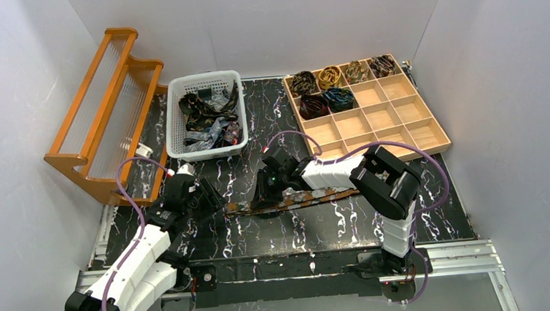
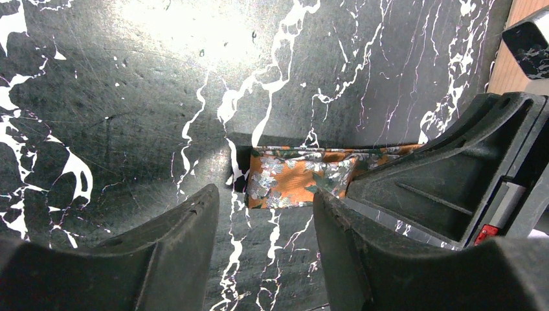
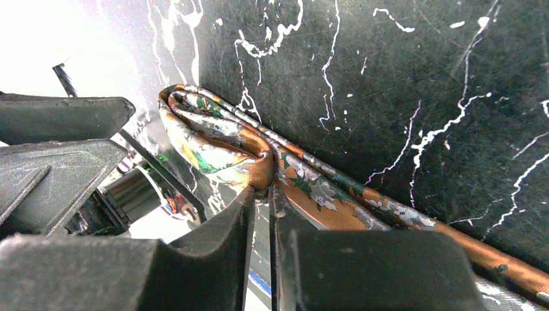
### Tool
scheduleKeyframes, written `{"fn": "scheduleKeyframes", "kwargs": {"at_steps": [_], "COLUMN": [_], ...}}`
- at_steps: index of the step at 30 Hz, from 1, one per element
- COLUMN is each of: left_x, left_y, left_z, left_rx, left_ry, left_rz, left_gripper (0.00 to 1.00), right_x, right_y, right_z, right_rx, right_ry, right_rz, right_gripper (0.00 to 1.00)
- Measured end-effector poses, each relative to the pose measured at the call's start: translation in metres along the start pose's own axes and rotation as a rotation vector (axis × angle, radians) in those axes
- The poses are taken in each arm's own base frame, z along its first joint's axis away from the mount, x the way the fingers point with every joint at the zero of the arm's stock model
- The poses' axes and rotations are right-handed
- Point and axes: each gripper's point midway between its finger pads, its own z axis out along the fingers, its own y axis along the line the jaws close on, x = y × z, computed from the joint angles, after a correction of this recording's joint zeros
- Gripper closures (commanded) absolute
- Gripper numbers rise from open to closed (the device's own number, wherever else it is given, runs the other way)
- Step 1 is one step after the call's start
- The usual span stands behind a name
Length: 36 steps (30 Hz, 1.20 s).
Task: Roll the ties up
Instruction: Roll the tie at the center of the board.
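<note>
Inspection, left to right. Rack (image 1: 101, 116), upper left of the top view: not involved. Basket (image 1: 176, 126) beside it: holds loose ties (image 1: 207, 120) not yet rolled. My left claw (image 2: 265, 197): jaws apart, nothing between them. The folded end of the tie (image 2: 294, 184) lies on the table (image 2: 129, 97) just beyond the tips, mid-frame in the left wrist view, apart from both fingers. From there the strip runs flat to the right across the middle of the top view. My right claw (image 3: 262, 194): jaws drawn almost together, with the first fold of orange-and-grey fabric nipped between the tips at the strip's left end. Tray (image 1: 432, 141), upper right: six rolled ties (image 1: 326, 86) sit in its far-left compartments. Finding: the step in hand appears to be starting the coil. Recommendation: I should keep both layers in the pinch and turn along the line of the strip so the edges stack squarely. The left claw should steady the loop. Risk: the fabric looks slick, so a loose first turn may spring open.
</note>
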Motion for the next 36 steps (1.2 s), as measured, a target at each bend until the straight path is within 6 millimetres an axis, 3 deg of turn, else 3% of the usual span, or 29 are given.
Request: {"fn": "scheduleKeyframes", "kwargs": {"at_steps": [8, 16, 19, 25, 30, 36], "left_x": [-0.001, -0.002, -0.003, -0.004, -0.004, -0.001], "left_y": [-0.002, -0.004, -0.005, -0.006, -0.006, -0.003], "left_z": [0.000, -0.001, -0.002, -0.002, -0.003, -0.001], "left_rx": [0.011, 0.017, 0.022, 0.027, 0.030, 0.026], "left_ry": [-0.006, -0.010, -0.016, -0.020, -0.023, -0.019], "left_rz": [-0.003, -0.006, -0.009, -0.016, -0.024, -0.032], "left_gripper": [0.47, 0.47, 0.47, 0.47, 0.47, 0.47], "right_x": [0.000, -0.002, -0.011, -0.032, -0.050, -0.063], "right_y": [0.000, -0.006, 0.002, 0.031, 0.011, -0.022], "right_z": [0.000, -0.006, -0.024, -0.062, -0.073, -0.081], "right_rx": [0.001, 0.040, 0.040, -0.005, 0.118, 0.243], "right_ry": [0.000, -0.025, -0.085, -0.226, -0.310, -0.297], "right_rz": [0.012, -0.027, -0.108, -0.327, -0.412, -0.419], "right_gripper": [0.77, 0.41, 0.29, 0.19, 0.14, 0.19]}}
